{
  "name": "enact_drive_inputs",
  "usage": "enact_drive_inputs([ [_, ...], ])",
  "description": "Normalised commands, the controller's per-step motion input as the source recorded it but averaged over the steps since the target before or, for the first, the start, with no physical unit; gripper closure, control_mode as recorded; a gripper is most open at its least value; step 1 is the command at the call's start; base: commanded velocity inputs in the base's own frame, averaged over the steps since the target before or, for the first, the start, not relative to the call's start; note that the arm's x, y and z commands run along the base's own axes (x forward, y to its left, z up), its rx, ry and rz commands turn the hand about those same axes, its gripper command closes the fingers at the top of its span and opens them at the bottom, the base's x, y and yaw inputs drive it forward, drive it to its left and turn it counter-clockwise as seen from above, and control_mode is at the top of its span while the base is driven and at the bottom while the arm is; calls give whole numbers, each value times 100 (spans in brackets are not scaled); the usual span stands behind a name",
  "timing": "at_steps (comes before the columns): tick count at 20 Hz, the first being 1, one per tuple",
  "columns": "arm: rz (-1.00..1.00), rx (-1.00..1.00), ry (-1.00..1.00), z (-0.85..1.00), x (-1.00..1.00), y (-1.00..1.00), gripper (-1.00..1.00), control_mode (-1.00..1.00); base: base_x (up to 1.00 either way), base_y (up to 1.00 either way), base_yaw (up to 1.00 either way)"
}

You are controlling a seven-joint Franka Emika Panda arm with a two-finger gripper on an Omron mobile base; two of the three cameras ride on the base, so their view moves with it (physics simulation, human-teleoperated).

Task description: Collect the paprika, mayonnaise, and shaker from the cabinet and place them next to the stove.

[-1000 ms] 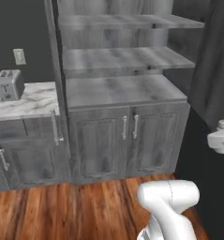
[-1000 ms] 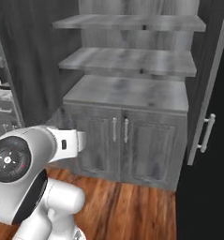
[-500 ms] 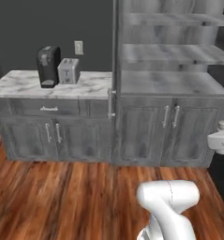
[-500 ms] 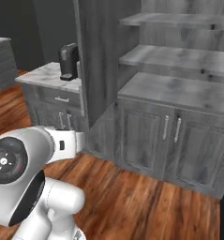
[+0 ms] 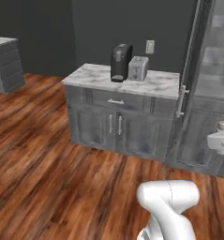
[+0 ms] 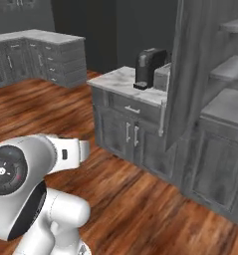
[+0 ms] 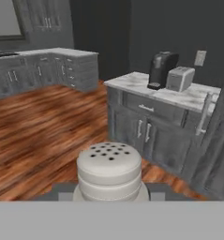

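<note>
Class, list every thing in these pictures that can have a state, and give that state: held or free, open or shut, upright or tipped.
shaker: upright, held in the gripper.
gripper: shut on the shaker.
cabinet: tall door swung open.
coffee maker: upright on the marble counter.
toaster: upright beside the coffee maker.
counter drawer: shut.
counter doors: shut.

White arm, folded close over the base: a rounded elbow joint rose at the lower right of the left base view; a large dark-faced joint filled the lower left of the right base view. Gripper [image 7: 109, 194] closed on the shaker [image 7: 109, 171], held upright, its perforated top facing the hand camera; the wrist [image 5: 221, 140] stood level at the left base view's right edge.
</note>
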Motion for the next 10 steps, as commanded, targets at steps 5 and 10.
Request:
enact_drive_inputs([
  [5, 0, 0, 0, 0, 0, 0, 100, 100, 7, 71, 48],
  [10, 0, 0, 0, 0, 0, 0, 100, 100, 41, 53, 44],
])
